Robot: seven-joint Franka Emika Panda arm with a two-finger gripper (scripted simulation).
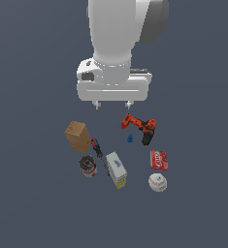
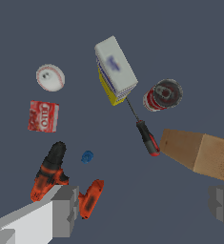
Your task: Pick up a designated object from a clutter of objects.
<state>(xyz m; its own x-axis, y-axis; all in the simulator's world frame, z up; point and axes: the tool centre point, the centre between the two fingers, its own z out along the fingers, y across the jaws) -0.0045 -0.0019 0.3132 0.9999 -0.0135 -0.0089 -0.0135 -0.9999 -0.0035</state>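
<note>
The designated object, a small pale grey-white carton (image 1: pixel 116 170) with a yellow end and blue marks, lies on the grey floor among the clutter. It also shows in the wrist view (image 2: pixel 115 69). My gripper (image 1: pixel 112 104) hangs high above the clutter, open and empty, its two small fingertips (image 1: pixel 97 104) spread apart. In the wrist view the grey fingers (image 2: pixel 61 209) stand wide apart at the picture's edges. Around the carton lie a brown box (image 1: pixel 77 136), an orange-black drill (image 1: pixel 139 127), a red-handled screwdriver (image 1: pixel 97 147), a small can (image 1: pixel 88 165), a flat red box (image 1: pixel 159 160), a white baseball (image 1: pixel 157 182) and a tiny blue piece (image 1: pixel 130 138).
The screwdriver's shaft (image 2: pixel 131 108) runs right up to the carton's yellow end. The can (image 2: pixel 162 95) sits close beside the carton. The brown box (image 2: pixel 199 152) lies near the screwdriver's handle. The dark grey floor (image 1: pixel 33 203) surrounds the cluster.
</note>
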